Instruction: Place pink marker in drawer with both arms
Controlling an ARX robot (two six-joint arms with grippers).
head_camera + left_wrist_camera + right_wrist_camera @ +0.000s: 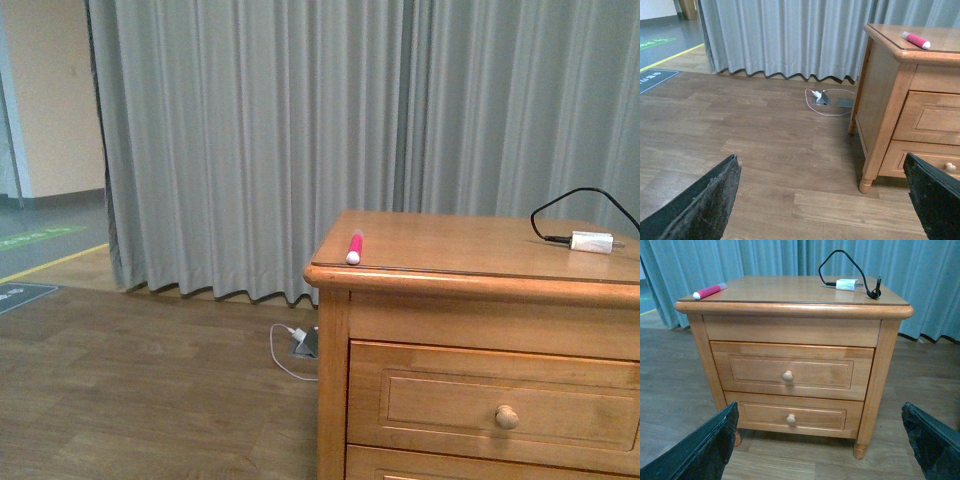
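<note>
The black left fingers (715, 200), spread and empty, hang low over the floor, left of the honey-brown wooden cabinet (335, 380). The short pink marker (354, 248) lies at its top's near-left corner, long axis near-to-far, white end nearest; the left fingers look the closer pair. The closed top drawer (440, 395) squarely faces the black right fingers (710, 445), also spread and empty. A white charger block (591, 241) sits far right, well apart.

Varnished wood, matt cloth, smooth plastic
The drawer (755, 371) is showing honey-brown wood under smooth satin varnish; the worktop (790, 290) is gleaming glossier. The pink marker (709, 291) is looking like smooth plastic, the curtain (260, 140) is hanging as matt grey cloth, and the floor (740, 140) is showing matt wood-grain planks.
</note>
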